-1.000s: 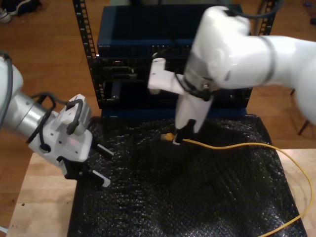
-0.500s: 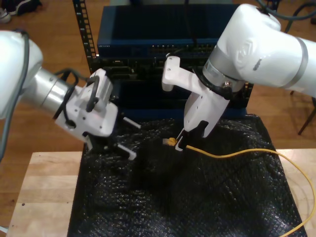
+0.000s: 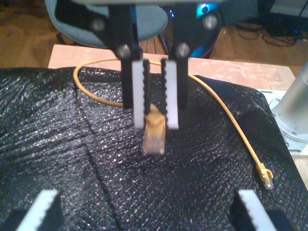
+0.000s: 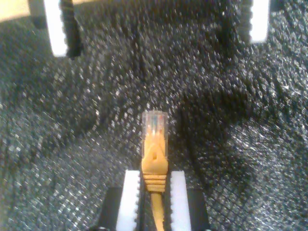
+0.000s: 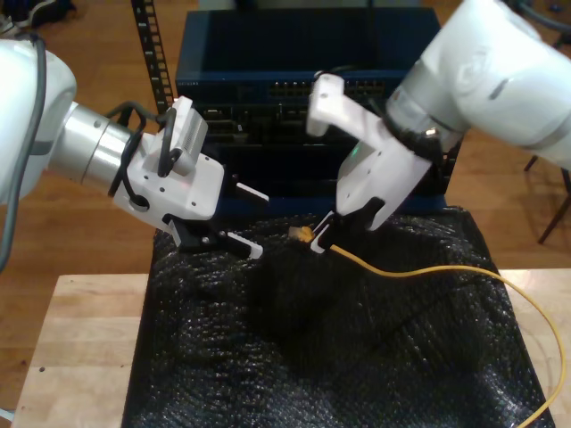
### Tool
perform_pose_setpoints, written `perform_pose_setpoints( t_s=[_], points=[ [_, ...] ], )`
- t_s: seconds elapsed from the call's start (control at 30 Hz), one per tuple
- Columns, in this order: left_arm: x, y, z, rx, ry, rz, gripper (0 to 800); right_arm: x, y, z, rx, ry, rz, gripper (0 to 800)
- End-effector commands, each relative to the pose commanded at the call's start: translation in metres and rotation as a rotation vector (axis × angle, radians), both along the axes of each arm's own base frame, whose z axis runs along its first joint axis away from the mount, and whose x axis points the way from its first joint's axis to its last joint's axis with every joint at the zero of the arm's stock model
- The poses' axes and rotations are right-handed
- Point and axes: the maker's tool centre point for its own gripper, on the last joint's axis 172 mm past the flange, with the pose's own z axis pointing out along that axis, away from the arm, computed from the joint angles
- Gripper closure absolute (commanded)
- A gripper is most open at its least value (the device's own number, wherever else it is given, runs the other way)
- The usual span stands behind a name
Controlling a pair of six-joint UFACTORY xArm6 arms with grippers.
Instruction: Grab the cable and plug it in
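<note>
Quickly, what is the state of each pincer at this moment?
My first pincer: open, holding nothing.
My second pincer: closed on the cable, just behind its plug.

Landmark: dark blue rack-mounted network unit [image 5: 303, 80] behind black bubble-wrap mat [image 5: 339, 357]. Mat surface in front of unit bare, open for passage. Between unit front and mat: my second gripper [image 5: 323, 237] clamping thin yellow-orange network cable [image 5: 419, 272], my first gripper [image 5: 248, 221] spread wide facing it, narrow gap between them. Cable trails across mat.
</note>
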Motion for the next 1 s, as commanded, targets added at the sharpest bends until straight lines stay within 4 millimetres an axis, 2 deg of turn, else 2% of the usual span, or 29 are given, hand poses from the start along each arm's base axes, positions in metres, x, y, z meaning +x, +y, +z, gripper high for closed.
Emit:
perform_pose_setpoints(
  t_s=[0.13, 0.3, 0.6, 0.7, 0.8, 1.0],
  points=[
    [0.001, -0.001, 0.001, -0.004, -0.001, 0.001, 1, 0.002, 0.002, 0.005, 0.017, -0.008, 0.000, 792],
    [0.005, -0.010, 0.011, -0.056, 0.004, 0.017, 5, 0.002, 0.004, 0.009, 0.022, -0.013, 0.002, 792],
    [-0.002, -0.019, 0.019, -0.111, 0.037, 0.002, 25, 0.002, 0.006, 0.009, 0.022, -0.016, 0.005, 790],
    [-0.008, -0.031, 0.019, -0.107, 0.040, -0.027, 26, 0.002, 0.006, 0.009, 0.022, -0.016, 0.005, 790],
    [-0.009, -0.032, 0.019, -0.106, 0.064, -0.019, 84, 0.002, 0.006, 0.010, 0.023, -0.017, 0.006, 790],
    [-0.009, -0.032, 0.018, -0.103, 0.072, -0.016, 130, 0.002, 0.006, 0.010, 0.021, -0.020, 0.005, 790]
  ],
)
